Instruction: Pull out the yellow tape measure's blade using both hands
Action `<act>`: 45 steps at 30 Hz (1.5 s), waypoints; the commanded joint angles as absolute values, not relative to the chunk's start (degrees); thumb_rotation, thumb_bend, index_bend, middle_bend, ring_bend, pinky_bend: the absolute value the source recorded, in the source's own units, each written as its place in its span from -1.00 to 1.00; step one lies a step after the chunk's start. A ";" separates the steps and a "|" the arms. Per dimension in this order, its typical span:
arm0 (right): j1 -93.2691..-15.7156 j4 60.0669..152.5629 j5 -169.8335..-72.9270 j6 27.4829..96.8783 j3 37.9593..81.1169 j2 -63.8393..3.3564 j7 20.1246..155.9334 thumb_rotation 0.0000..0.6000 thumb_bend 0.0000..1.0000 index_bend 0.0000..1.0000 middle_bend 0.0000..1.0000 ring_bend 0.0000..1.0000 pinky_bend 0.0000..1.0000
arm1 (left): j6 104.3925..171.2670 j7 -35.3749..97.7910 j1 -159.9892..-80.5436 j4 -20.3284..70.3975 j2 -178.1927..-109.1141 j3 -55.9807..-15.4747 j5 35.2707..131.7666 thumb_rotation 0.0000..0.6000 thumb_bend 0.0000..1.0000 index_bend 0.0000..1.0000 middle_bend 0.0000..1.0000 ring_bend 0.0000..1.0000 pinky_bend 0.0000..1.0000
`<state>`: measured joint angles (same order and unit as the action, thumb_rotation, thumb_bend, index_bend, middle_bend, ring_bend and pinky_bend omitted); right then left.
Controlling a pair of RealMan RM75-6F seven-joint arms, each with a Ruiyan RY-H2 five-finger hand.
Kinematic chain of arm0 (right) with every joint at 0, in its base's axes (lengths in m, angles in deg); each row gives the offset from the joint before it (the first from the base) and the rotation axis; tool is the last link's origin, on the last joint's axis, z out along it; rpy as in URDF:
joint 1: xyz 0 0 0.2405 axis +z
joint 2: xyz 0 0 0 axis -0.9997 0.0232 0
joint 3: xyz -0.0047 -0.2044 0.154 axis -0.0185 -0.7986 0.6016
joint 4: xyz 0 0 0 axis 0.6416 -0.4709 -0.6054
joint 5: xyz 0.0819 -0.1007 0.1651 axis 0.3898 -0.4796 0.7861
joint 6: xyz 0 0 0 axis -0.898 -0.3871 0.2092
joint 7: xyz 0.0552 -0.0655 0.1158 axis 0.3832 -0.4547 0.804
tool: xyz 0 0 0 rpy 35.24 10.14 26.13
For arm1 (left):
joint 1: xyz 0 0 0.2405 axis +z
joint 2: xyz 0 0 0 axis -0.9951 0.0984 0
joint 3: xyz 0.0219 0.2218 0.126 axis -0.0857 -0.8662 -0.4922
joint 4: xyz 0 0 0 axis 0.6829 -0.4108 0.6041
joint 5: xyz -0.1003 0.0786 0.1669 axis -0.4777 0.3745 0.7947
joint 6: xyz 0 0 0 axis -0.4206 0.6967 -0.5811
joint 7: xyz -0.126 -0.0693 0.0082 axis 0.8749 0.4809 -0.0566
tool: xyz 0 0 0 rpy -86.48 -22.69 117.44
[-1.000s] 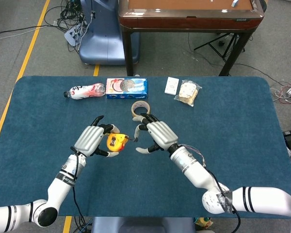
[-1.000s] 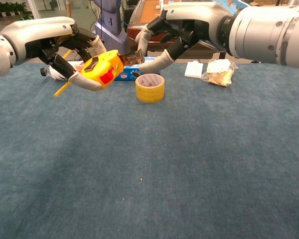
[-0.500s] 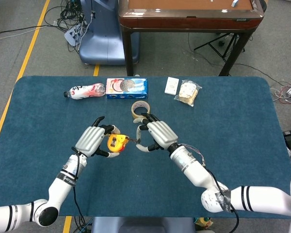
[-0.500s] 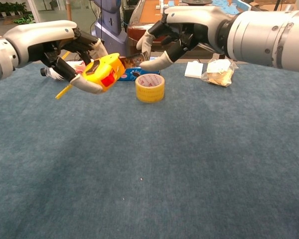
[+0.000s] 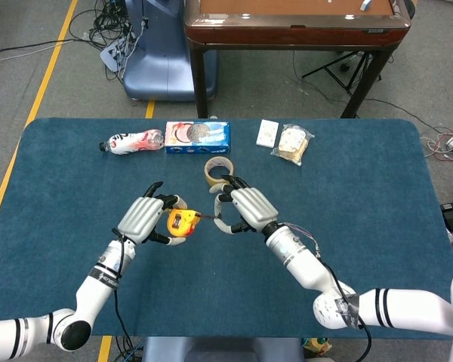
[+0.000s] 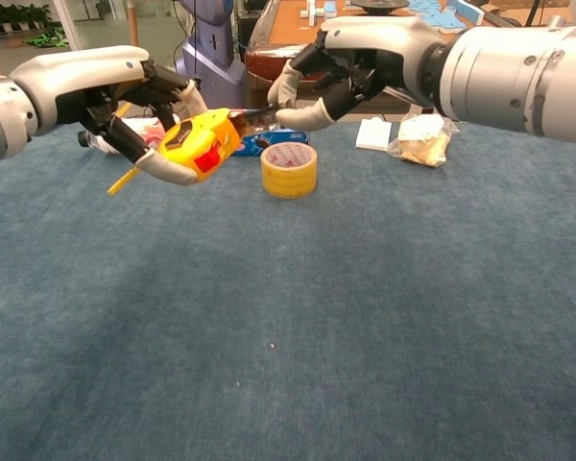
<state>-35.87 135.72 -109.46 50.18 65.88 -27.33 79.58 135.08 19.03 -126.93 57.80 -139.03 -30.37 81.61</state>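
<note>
While the left hand gripped the yellow tape measure above the table, the right hand had closed in from the case's far side since a moment earlier — its fingertips now met at the blade tip, apparently pinching it, where before they were parted. That likely meant the grip was made and the pull could begin. Both hands hung palm-down, knuckles up, nearly touching. Just beyond the right hand stood a roll of tape — farther off, a bottle.
</note>
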 commanded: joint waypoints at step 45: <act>-56.15 148.07 -131.11 55.35 63.74 5.08 105.56 1.00 0.15 0.38 -0.42 -0.97 -1.00 | 126.82 38.68 -118.95 37.08 -135.10 -39.07 93.64 1.00 -0.77 0.12 0.16 -0.27 -1.00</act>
